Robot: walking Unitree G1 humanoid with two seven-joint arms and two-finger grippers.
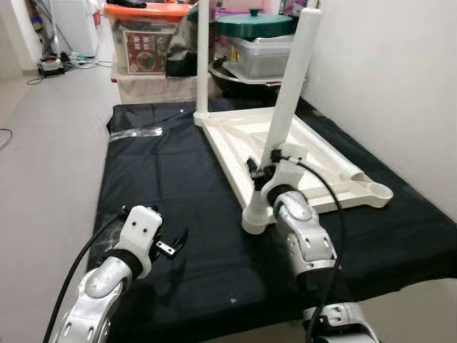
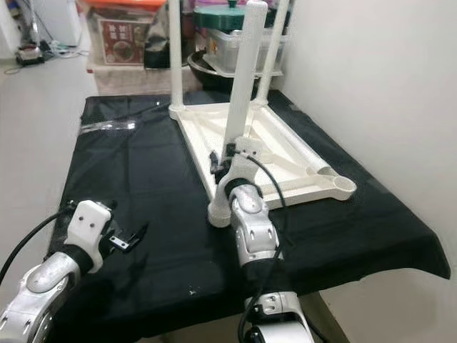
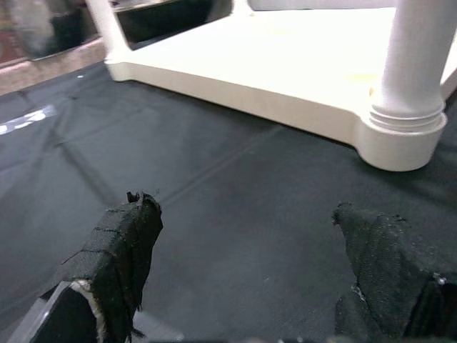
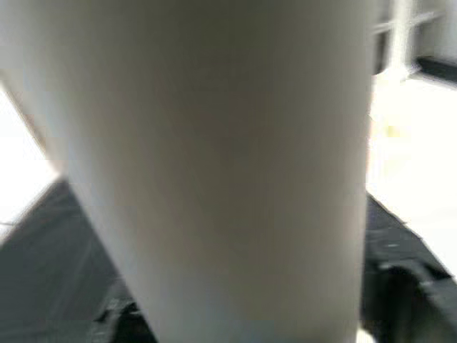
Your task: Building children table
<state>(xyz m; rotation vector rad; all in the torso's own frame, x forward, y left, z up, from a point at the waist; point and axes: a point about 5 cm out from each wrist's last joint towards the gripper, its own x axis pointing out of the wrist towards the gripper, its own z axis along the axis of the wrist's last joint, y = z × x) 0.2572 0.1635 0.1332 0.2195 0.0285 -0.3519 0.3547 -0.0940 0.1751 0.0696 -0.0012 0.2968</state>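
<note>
Nearest, the left tool (image 1: 171, 245) hovers spread and empty over the black cloth (image 1: 178, 193), while just ahead the right tool (image 1: 263, 174), nearer the work, pinches the leaning white leg (image 1: 289, 93) in the near corner socket (image 1: 257, 218) of the upturned children's table (image 1: 285, 153).

I see black cloth (image 1: 186, 236) covering a table (image 1: 50, 179); upturned white tabletop (image 1: 246, 136) lies at its far right corner.

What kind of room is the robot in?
Probably a storage or spare room at home: a black cloth covers a table, plastic bins and a lidded pot are stacked behind, and cables lie nearby.
</note>
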